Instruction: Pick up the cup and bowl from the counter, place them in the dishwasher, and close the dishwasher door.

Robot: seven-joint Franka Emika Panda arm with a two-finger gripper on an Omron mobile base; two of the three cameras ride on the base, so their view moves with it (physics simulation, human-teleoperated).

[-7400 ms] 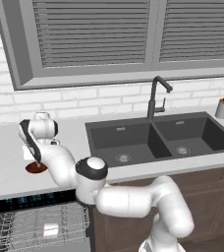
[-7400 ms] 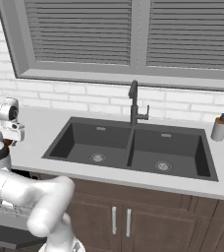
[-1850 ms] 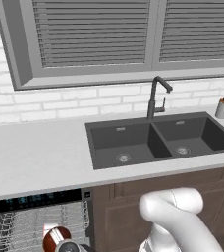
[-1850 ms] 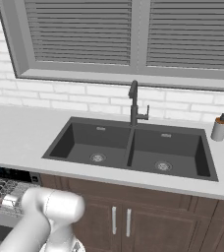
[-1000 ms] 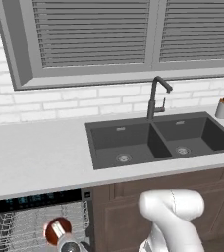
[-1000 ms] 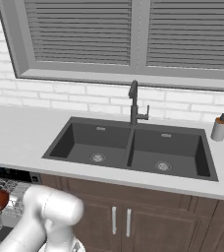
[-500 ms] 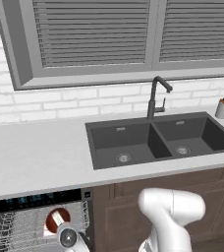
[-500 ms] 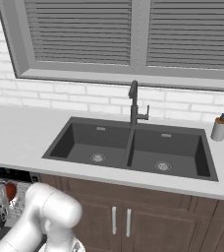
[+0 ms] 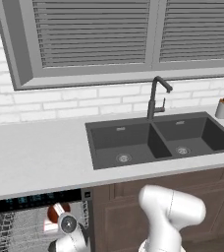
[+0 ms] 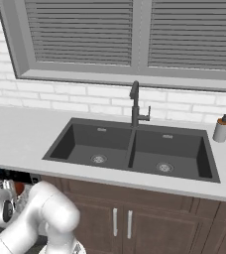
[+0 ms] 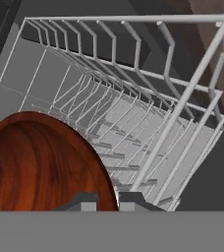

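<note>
A: How will the bowl (image 11: 40,162) handle?

B: We judge it stiff, light and slick; the rim is our best hold. The gripper (image 11: 106,201) is pinched on that rim, edge at about six o'clock in the hand view.

A: Its look and place?

B: Glossy reddish-brown, wood-grained, round and shallow. We hold it over the dishwasher (image 9: 15,226) rack (image 11: 148,128), which spreads toward one o'clock.

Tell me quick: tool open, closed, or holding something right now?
Tool: closed on the rim of the bowl, held over the dishwasher rack.
</note>
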